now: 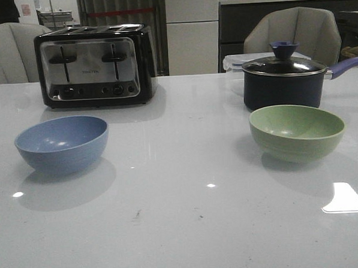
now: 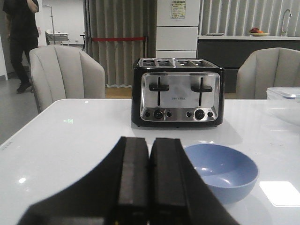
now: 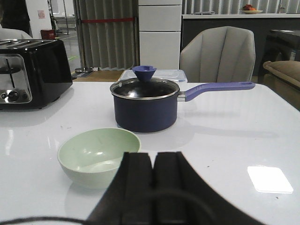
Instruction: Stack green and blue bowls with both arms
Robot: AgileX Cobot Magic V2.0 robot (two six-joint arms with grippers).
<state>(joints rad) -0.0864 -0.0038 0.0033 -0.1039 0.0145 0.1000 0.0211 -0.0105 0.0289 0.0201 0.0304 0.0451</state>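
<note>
The left gripper (image 2: 150,187) and right gripper (image 3: 153,187) sat pinched together, holding nothing. The blue bowl (image 1: 62,144) lay before the toaster (image 1: 94,65), the green bowl (image 1: 297,131) well rightward. Nothing was grasped; next, probably open over a rim.

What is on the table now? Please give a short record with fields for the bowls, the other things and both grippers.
blue bowl: table's left side, upright, empty
green bowl: right side, upright, empty, apart from the blue one
stacked: no
toaster: behind the blue bowl
pot: lidded, just behind the green bowl
left gripper: shut, holding nothing, near the blue bowl
right gripper: shut, holding nothing, near the green bowl
</note>
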